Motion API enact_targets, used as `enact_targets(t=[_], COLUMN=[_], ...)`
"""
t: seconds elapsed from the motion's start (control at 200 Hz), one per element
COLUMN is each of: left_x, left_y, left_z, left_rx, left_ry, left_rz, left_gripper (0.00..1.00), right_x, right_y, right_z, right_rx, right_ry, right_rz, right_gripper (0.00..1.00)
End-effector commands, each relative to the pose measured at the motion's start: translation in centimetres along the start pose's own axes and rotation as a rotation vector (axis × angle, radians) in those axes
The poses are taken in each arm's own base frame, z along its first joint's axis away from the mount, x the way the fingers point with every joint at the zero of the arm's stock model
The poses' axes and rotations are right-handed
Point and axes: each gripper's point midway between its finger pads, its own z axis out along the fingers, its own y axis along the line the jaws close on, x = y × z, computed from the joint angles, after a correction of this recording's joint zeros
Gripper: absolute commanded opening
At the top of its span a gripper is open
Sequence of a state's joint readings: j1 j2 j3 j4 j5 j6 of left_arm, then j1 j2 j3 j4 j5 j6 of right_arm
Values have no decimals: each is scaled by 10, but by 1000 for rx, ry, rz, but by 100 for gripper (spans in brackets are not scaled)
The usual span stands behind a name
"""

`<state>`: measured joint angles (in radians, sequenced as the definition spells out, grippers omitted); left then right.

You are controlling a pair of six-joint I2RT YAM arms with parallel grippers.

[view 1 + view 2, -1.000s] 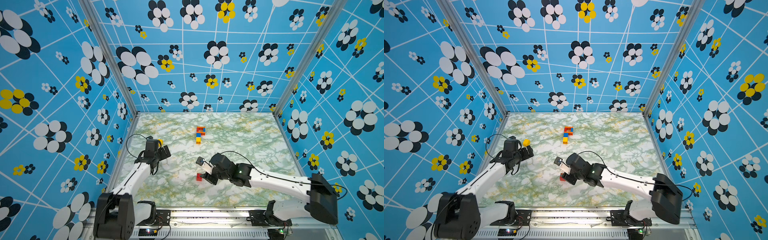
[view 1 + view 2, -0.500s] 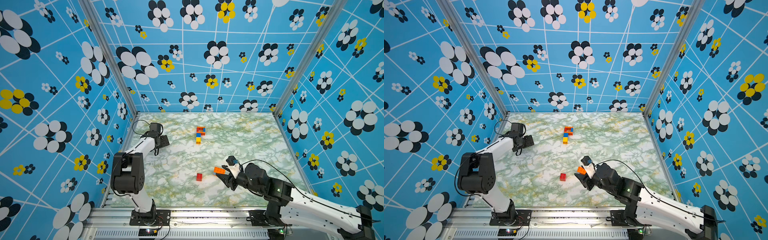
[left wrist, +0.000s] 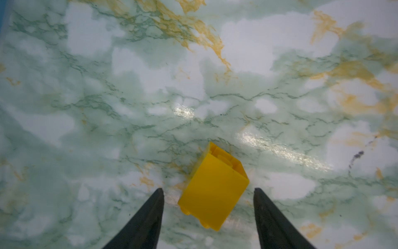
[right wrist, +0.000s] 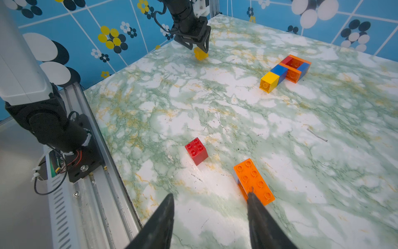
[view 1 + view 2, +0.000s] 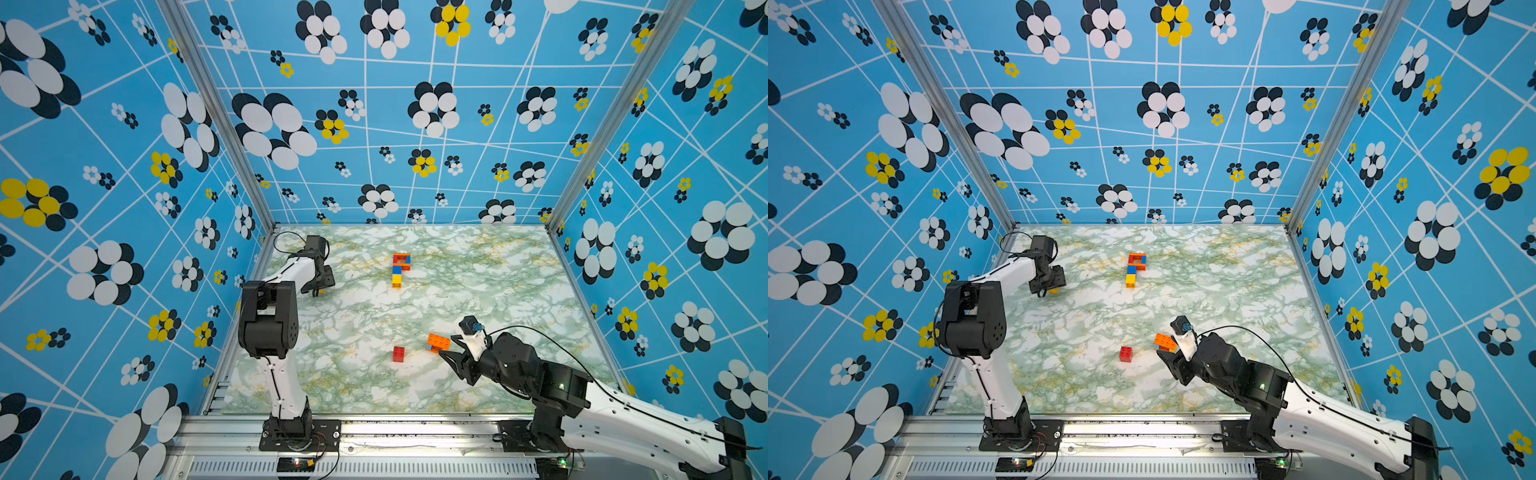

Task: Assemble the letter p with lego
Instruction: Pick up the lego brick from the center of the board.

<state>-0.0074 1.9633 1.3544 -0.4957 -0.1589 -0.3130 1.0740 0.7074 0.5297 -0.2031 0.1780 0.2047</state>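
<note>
I note left claw (image 3: 208, 189) half-open astride the askew yellow brick (image 3: 217, 183), right claw (image 4: 210, 194) open, empty; squeezing could twist it free.

Both top views: high, front, looking down over whole table (image 5: 478, 299). Left wrist: close above its surface. Right wrist: low, oblique; both show yellow brick (image 3: 213, 189).

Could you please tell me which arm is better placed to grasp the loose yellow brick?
Left. The left pincer, open, straddles the yellow brick, a gap on each side, so closing should do. The right pincer hangs by the orange brick, across the table.
</note>
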Motion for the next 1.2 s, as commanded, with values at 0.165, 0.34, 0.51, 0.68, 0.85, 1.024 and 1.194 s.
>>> enact_targets(t=[0.165, 0.34, 0.51, 0.68, 0.85, 1.024, 1.194], left_x=[2, 3, 10, 29, 65, 89, 111], left_y=[20, 16, 2, -28, -53, -75, -94], left_z=[16, 15, -3, -40, -84, -146, -205], left_rx=[-60, -31, 84, 338, 567, 744, 883], left_ry=[66, 65, 41, 4, -21, -120, -209], left_rz=[-19, -34, -93, -190, -320, -413, -490], left_gripper=[55, 37, 27, 24, 24, 26, 27], right_x=[11, 13, 9, 2, -8, -19, -31], right_y=[-6, -9, -7, -2, 2, 7, 22], right_z=[1, 2, 7, 18, 32, 52, 70], right_rx=[31, 44, 42, 19, 1, -31, -10], right_ry=[23, 24, 10, -50, -112, -199, -279], right_rz=[27, 38, 72, 157, 291, 487, 499], right_gripper=[55, 55, 55, 54, 54, 54, 61])
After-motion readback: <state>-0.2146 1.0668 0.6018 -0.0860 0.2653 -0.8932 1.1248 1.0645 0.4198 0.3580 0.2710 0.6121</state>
